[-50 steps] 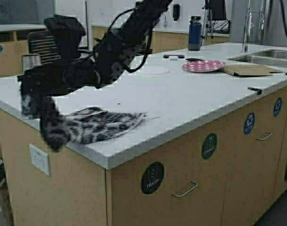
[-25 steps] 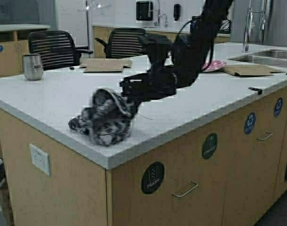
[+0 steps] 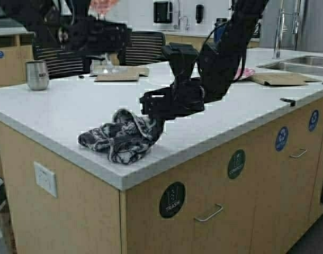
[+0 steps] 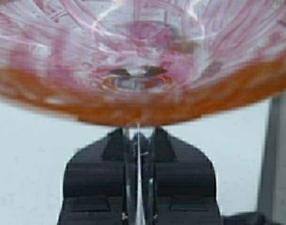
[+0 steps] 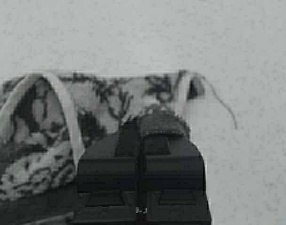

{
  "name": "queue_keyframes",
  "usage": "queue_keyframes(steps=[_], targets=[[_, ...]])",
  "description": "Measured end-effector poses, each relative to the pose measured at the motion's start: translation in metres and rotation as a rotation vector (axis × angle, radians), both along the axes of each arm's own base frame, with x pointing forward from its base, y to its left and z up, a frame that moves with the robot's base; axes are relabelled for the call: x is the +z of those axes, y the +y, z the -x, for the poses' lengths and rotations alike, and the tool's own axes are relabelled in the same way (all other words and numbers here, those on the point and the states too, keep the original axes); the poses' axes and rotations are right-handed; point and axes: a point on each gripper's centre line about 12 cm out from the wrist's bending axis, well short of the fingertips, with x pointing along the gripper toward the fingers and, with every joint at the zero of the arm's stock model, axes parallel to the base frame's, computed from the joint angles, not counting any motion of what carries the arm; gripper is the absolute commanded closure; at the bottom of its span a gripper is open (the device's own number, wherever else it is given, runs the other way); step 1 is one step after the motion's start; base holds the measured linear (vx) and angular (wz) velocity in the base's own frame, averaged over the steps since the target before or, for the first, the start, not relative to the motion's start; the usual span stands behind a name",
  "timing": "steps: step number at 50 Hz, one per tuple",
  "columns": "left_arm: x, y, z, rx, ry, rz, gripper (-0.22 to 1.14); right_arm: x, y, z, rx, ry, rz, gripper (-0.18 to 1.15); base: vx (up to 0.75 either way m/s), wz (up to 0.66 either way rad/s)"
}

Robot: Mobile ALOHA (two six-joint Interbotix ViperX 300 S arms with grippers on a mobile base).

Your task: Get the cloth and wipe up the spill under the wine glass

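Observation:
The dark grey-black patterned cloth [image 3: 122, 140] lies bunched on the white counter [image 3: 71, 106] near its front edge. My right gripper [image 3: 151, 112] is shut on the cloth's right end, low over the counter. In the right wrist view the shut fingers [image 5: 150, 129] pinch a fold of the cloth [image 5: 101, 101]. My left gripper [image 3: 109, 42] is raised at the back left, shut on the stem of the wine glass [image 3: 100, 6], whose pink bowl shows at the top edge. In the left wrist view the stem runs between the fingers [image 4: 138, 136] under the glass's pink bowl [image 4: 138, 70]. No spill shows.
A steel tumbler [image 3: 36, 75] stands at the far left of the counter. A flat cardboard piece [image 3: 119, 73] lies at the back, another by the sink [image 3: 304, 63]. A pink plate [image 3: 245, 73] is partly behind my right arm. Chairs stand behind the counter.
My right gripper dragged the cloth from the counter's left end rightward, and it now lies bunched. My left arm with the raised wine glass has come into view at the top left.

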Motion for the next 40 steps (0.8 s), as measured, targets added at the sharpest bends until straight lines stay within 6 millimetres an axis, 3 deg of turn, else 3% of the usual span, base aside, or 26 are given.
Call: queue_keyframes(steps=[26,40], targets=[[-0.11,-0.005,-0.012,-0.005,-0.048,0.008,0.68,-0.008,-0.006,0.008,0.0,0.024,0.016,0.92,0.0,0.0],[-0.153,-0.009,-0.021,-0.007,-0.033,-0.002,0.68,-0.009,-0.007,0.01,-0.003,0.03,0.011,0.92,0.0,0.0]])
